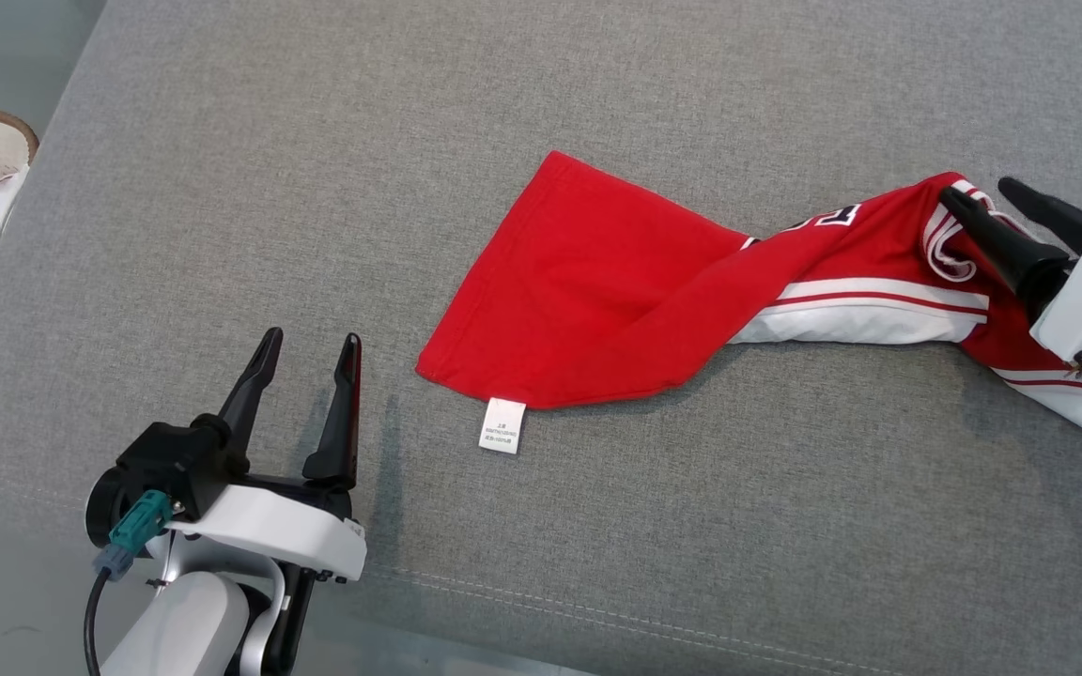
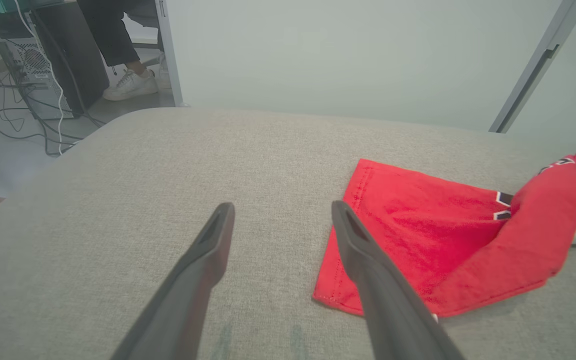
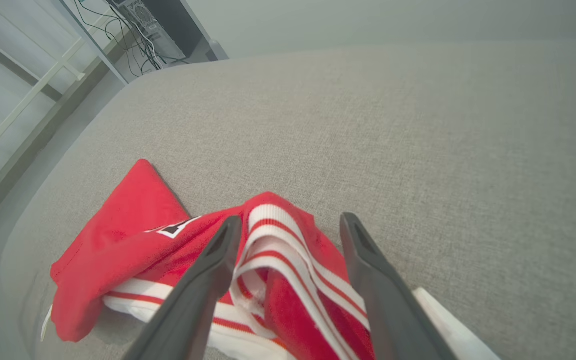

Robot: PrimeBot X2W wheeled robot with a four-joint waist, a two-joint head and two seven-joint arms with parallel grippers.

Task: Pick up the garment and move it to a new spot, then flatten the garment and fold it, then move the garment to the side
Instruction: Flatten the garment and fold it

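Jersey (image 1: 597, 291), red with white stripes, lies twisted across the grey cushion (image 1: 691, 545). I see my left gripper (image 1: 311, 340) spread wide near its hem (image 1: 477, 286), clear of the cloth. My right gripper (image 1: 978, 191) is spread too, fingers straddling the striped trim (image 3: 273, 235) at its right end.

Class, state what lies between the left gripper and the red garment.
Nothing but bare grey cushion: in the head view the left gripper and the garment are apart.
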